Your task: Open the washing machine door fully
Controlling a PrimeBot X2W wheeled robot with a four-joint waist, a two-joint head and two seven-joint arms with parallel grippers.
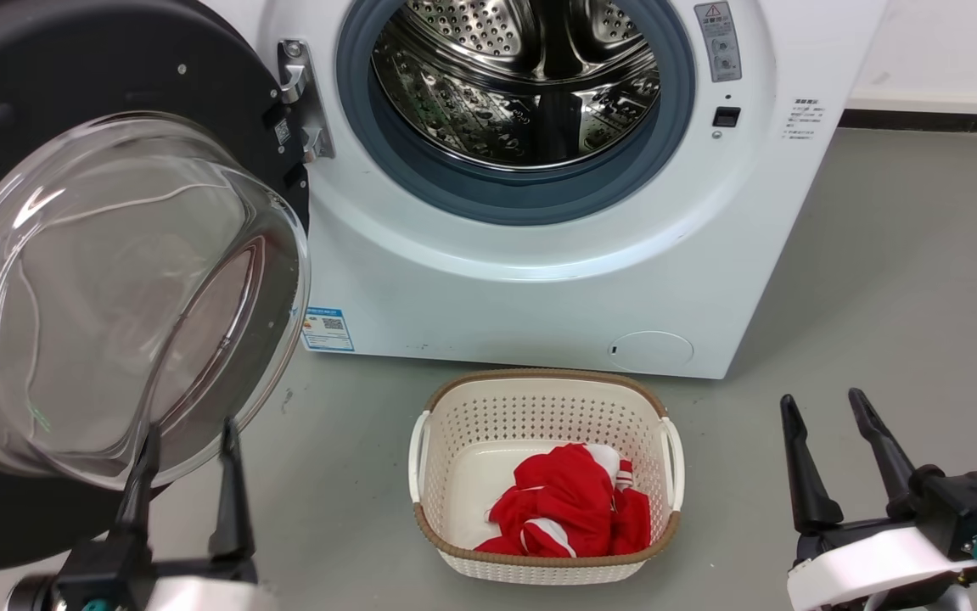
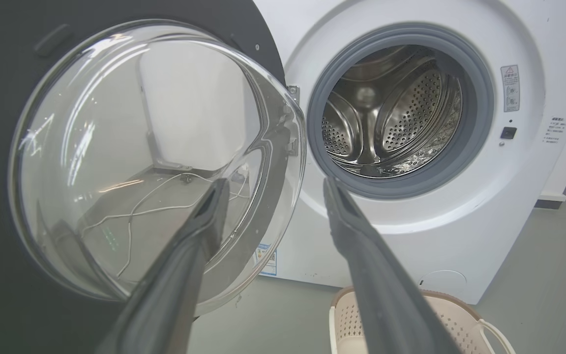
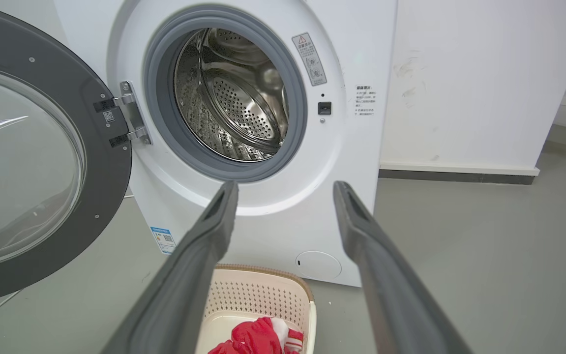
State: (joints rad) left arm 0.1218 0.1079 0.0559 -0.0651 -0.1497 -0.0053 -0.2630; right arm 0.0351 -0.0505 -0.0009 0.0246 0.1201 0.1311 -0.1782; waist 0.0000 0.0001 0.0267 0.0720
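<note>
At the lower left of the head view, the left gripper [image 1: 189,431] stands with its two dark fingers spread and nothing between them. Their tips lie over the lower rim of the glass bowl of the washing machine door [image 1: 115,51]; whether they touch the glass I cannot tell. Seen from the left wrist, one finger crosses the bowl and the other points at the white front below the drum opening. At the lower right, the right gripper [image 1: 822,397] is likewise spread and empty, above bare floor [image 1: 878,280] and well apart from the machine.

The door is swung out to the robot's left on its metal hinge [image 1: 297,85], with its inner face and bulging bowl turned toward the camera. Beside it, the washing machine [image 1: 496,288] shows its grey rubber ring [image 1: 496,202] and, inside that, the perforated steel drum [image 1: 522,93]. A small round white flap [image 1: 651,350] sits low on the front. On the floor just before the machine stands a cream basket [image 1: 539,407] with a brown rim, and a red and white garment [image 1: 569,501] lies in it.
</note>
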